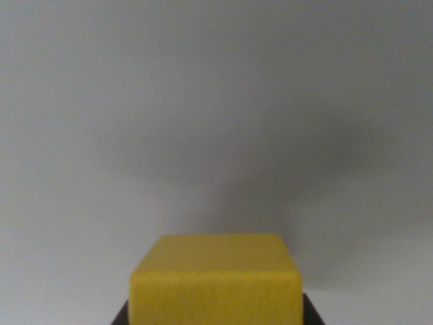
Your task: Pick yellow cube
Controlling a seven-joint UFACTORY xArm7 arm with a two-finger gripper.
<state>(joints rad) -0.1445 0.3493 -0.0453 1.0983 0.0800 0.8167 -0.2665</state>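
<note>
Dim, soft-focus wrist view; broad blurred shadow (270, 169) on grey surface (67, 101).

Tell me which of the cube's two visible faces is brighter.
The yellow cube's upper face, farther from the camera, is paler; the front face below it is deeper yellow.

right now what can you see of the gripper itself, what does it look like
Very little shows. Two dark, near-black pieces of the gripper peek out at the bottom edge, one at each lower corner of the yellow cube. They look matte and angular. No cables, markings or arm are in view.
</note>
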